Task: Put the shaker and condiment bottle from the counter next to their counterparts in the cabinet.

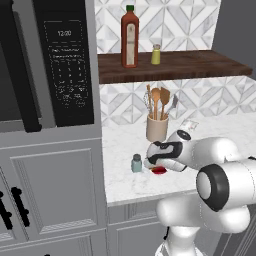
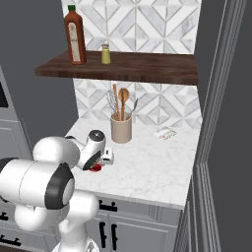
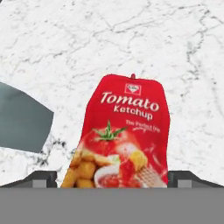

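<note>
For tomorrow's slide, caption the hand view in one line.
Open end effector poised over a red ketchup packet lying flat on the marble counter.

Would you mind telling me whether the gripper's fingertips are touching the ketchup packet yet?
Apart. In the hand view the fingertips stand wide, with marble visible between the left one and the ketchup packet.

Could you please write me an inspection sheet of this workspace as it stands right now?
Surface: white marble counter, dry, no spills seen.
Job's things: ketchup packet lying flat on the counter; teal shaker upright beside it.
Shelf: wooden shelf carries a tall red bottle and a yellow-green shaker.
Clutter: utensil crock with spoons and whisk; small card near the wall.
Pincer: pincer open, low over the packet, one tip at each side.
Cables: nothing seen.
Surroundings: microwave, grey cabinet fronts, patterned tile wall.
</note>
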Robot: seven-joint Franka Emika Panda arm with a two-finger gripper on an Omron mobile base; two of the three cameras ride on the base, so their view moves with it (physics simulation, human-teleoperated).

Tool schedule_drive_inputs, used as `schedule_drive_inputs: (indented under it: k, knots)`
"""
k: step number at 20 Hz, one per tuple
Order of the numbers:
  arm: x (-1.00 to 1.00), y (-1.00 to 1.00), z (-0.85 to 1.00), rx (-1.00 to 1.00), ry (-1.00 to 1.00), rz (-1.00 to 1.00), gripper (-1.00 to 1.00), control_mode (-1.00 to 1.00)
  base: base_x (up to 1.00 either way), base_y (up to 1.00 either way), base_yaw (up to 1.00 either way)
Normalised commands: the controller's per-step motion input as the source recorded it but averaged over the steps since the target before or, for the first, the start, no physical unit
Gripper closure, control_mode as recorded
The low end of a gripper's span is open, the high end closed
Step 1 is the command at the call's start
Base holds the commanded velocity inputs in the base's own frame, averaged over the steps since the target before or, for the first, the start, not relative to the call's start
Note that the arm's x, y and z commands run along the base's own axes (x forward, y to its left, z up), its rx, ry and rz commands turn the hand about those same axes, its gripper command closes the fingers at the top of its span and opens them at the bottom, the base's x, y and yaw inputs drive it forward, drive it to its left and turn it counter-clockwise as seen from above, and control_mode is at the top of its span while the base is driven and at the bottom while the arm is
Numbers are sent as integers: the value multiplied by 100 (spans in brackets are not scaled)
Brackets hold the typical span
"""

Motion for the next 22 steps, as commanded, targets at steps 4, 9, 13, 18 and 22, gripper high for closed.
schedule_drive_inputs:
  k: [4, 9, 13, 18, 22]
  knots:
    - [10, 0, -20, 0, -2, 0, -100, -100, 0, 0, 0]
    - [4, 1, -23, 0, -4, 0, 100, -100, 0, 0, 0]
    - [0, 4, -30, 0, -2, 0, 100, -100, 0, 0, 0]
    - [0, 0, 6, 0, 2, 1, 100, -100, 0, 0, 0]
    - [0, 0, 58, 1, -1, 1, 100, -100, 0, 0, 0]
